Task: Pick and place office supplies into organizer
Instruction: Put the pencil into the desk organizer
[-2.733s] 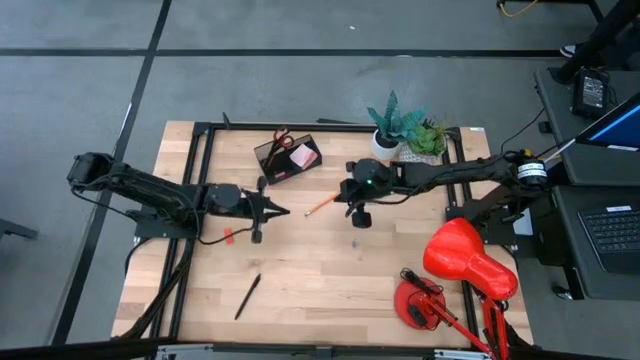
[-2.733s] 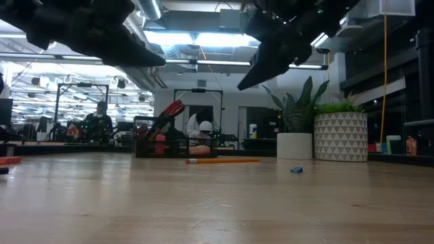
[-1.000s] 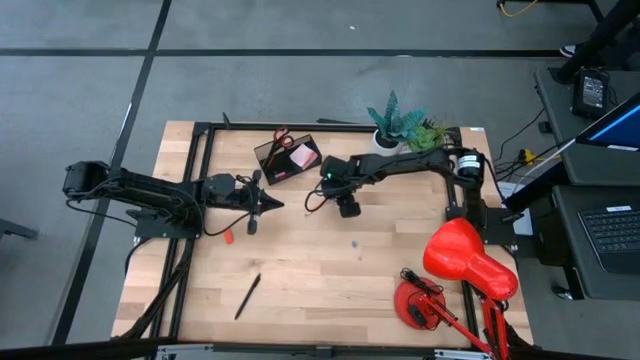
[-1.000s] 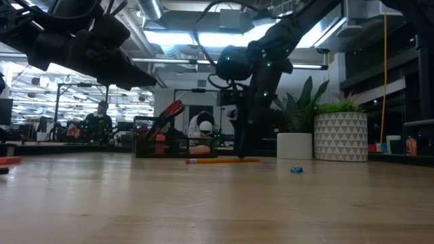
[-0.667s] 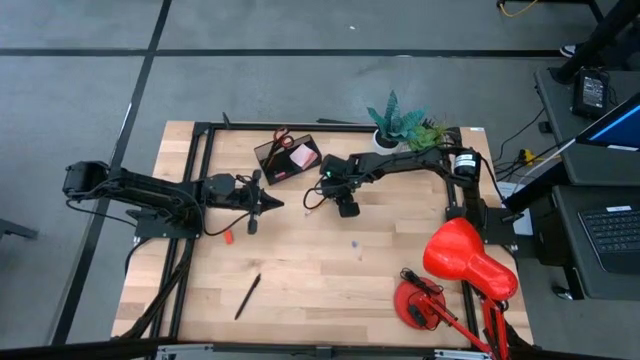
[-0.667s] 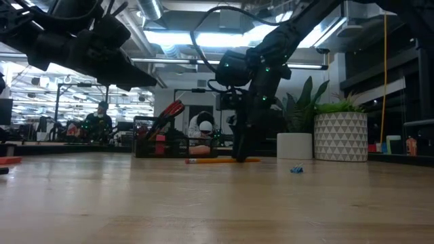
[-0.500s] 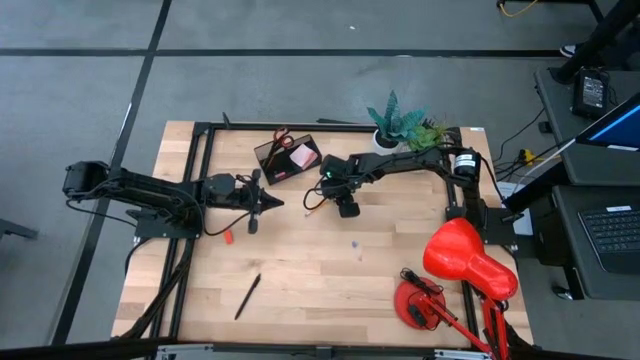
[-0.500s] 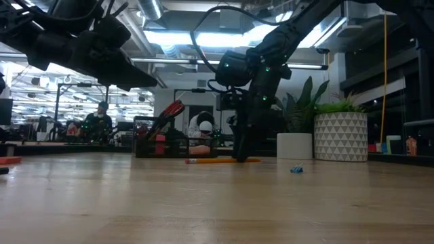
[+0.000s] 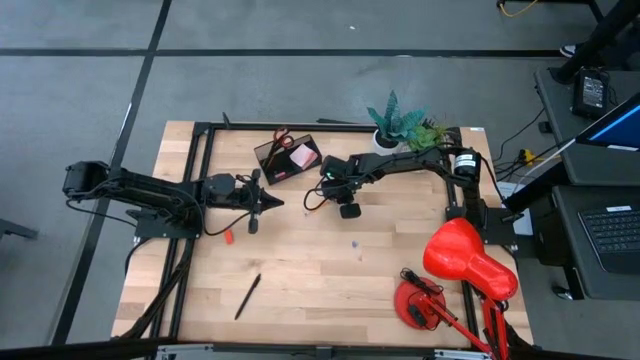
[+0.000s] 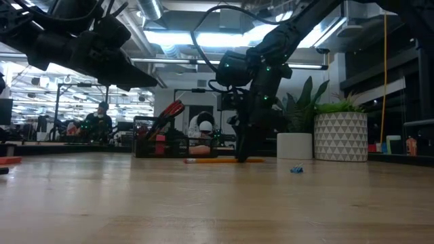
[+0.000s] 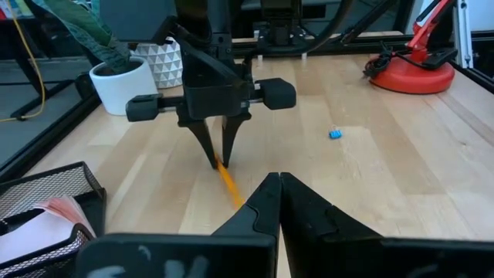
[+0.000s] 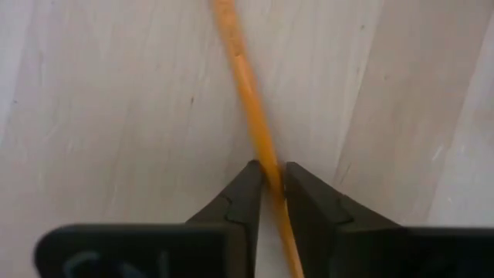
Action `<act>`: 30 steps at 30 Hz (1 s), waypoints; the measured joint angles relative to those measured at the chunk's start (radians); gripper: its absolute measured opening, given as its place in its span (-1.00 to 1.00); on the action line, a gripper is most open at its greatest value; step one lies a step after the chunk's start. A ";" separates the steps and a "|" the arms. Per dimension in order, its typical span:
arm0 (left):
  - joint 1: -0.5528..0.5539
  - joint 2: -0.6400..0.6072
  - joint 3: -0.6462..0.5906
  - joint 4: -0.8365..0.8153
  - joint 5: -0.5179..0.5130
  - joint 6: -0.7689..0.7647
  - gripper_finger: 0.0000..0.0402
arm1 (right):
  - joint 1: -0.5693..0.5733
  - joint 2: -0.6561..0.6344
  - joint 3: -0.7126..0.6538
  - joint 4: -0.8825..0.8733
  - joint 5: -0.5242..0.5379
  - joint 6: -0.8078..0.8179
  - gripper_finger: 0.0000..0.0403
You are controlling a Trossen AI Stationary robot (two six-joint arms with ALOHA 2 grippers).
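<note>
Right pincer point(image 12: 268, 179) pinches the orange pencil point(image 12: 245, 83) flat on the surface point(image 9: 320, 280); left pincer point(image 11: 279, 202) hovers pressed together.

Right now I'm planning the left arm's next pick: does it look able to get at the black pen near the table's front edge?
Probably yes. The black pen lies alone on bare wood, nothing near it. The left gripper, shut and empty, hovers farther back, and the right gripper, closed on the orange pencil, is well clear.

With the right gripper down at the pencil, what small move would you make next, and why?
Probably lift it straight up a little. The right gripper has its fingers pinched on the orange pencil, which lies flat on the table; raising it would clear the wood before carrying it toward the organizer.
</note>
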 joint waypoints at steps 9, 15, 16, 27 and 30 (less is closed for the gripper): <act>0.000 0.000 0.000 0.000 0.000 0.000 -0.99 | 0.000 0.000 -0.001 -0.004 0.000 0.000 -0.91; 0.000 0.000 0.000 0.000 0.000 0.000 -0.99 | 0.000 0.000 -0.001 -0.002 0.000 0.000 -0.91; 0.000 0.000 0.000 0.000 0.000 0.000 -0.99 | 0.000 0.000 -0.002 0.001 0.000 0.000 -0.89; 0.000 0.000 0.000 0.000 0.000 0.000 -0.99 | 0.000 0.001 -0.003 0.018 0.000 0.008 -0.88; 0.000 0.000 0.000 0.000 0.000 0.000 -0.98 | 0.000 0.001 -0.003 0.019 0.000 0.008 -0.89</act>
